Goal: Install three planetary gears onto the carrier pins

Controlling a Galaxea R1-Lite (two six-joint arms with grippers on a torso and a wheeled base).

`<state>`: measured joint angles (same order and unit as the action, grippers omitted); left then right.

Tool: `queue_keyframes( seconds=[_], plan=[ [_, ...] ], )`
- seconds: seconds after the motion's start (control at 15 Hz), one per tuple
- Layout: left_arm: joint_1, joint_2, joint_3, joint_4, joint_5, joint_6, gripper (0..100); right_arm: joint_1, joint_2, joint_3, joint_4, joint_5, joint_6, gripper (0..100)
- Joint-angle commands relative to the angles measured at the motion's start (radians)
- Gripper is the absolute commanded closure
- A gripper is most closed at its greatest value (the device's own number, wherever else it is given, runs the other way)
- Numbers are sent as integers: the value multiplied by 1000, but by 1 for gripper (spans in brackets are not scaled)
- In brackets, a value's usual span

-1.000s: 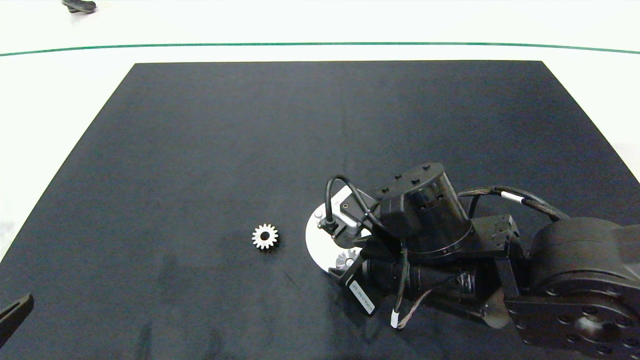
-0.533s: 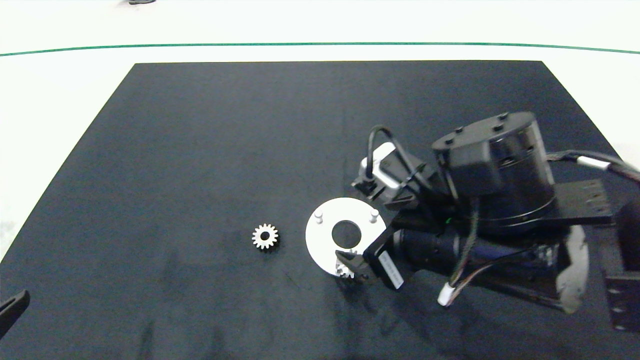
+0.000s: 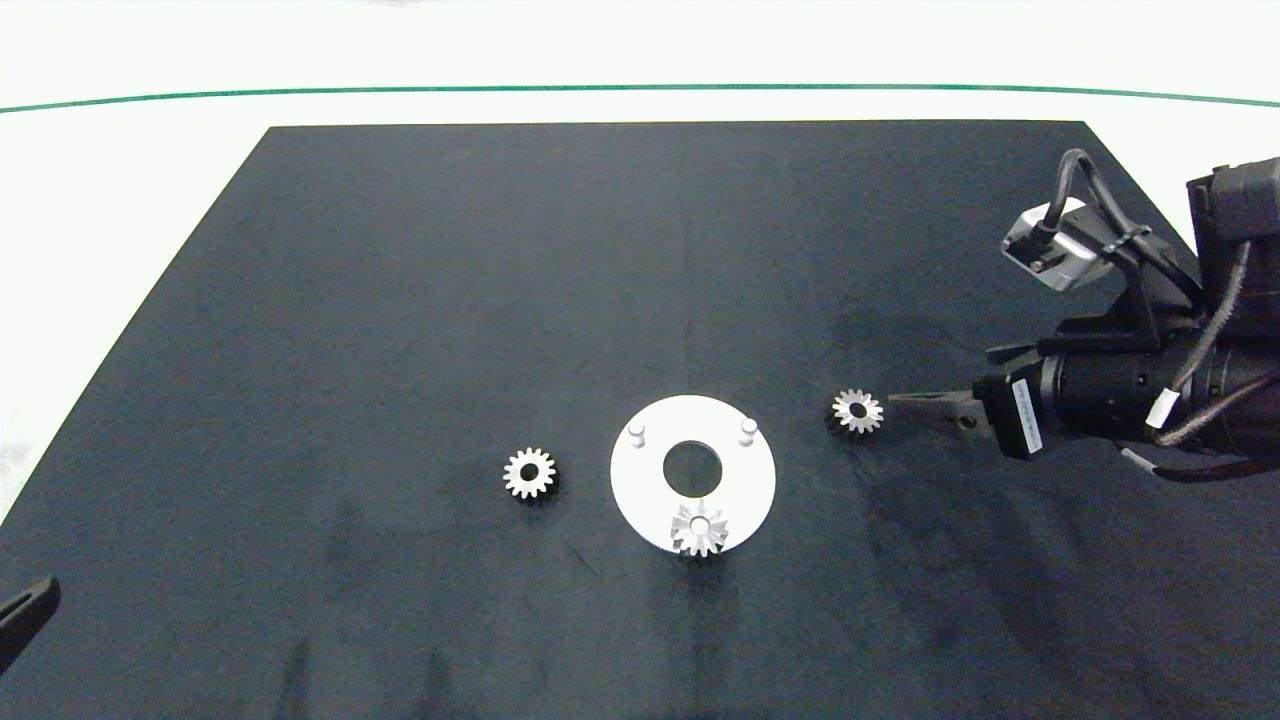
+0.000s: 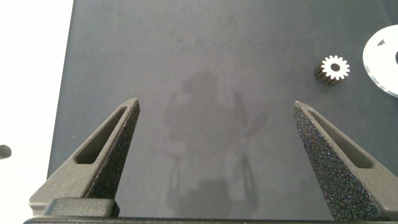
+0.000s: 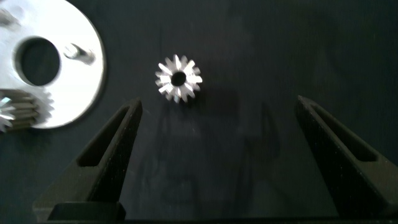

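Observation:
The white disc (image 3: 745, 490) lies mid-mat with two bare carrier pins (image 3: 636, 432) (image 3: 747, 427) on its far side. One planetary gear (image 3: 699, 530) sits on the pin nearest me. Another gear (image 3: 530, 472) lies flat on the mat left of the disc, and a third gear (image 3: 857, 411) lies to its right. My right gripper (image 3: 897, 401) hovers open just right of that third gear. In the right wrist view the gear (image 5: 178, 79) lies ahead of the right gripper (image 5: 217, 102), apart from both fingers. My left gripper (image 4: 216, 106) stays open at the mat's near left corner, holding nothing.
A black mat (image 3: 500, 250) covers the table and is bordered by white surface with a green line (image 3: 640, 88) at the far side. The right arm (image 3: 1150, 370) takes up the mat's right edge. The left wrist view also shows the left gear (image 4: 335, 68) and the disc's rim (image 4: 380, 59).
My right arm has drawn back from the disc to the right, leaving a gear on the near pin. This uncovers the disc and the gear on the right.

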<state>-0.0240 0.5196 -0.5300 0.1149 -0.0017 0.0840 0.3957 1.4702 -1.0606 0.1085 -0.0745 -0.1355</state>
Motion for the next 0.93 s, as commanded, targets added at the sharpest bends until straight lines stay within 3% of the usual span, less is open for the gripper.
queue_keyframes(
  seconds=[0.07, 0.2, 0.47, 0.93],
  plan=[
    [3, 2, -1, 3, 0, 0, 0, -14, 25, 47, -7, 27, 1, 0],
    [3, 2, -5, 2, 0, 0, 0, -9, 53, 44, -20, 53, 1, 0],
    [3, 4, -16, 3, 0, 0, 0, 6, 108, 37, -98, 47, -6, 0],
    [3, 0, -16, 15, 0, 0, 0, 40, 193, -15, -102, 45, -7, 0]
  ],
)
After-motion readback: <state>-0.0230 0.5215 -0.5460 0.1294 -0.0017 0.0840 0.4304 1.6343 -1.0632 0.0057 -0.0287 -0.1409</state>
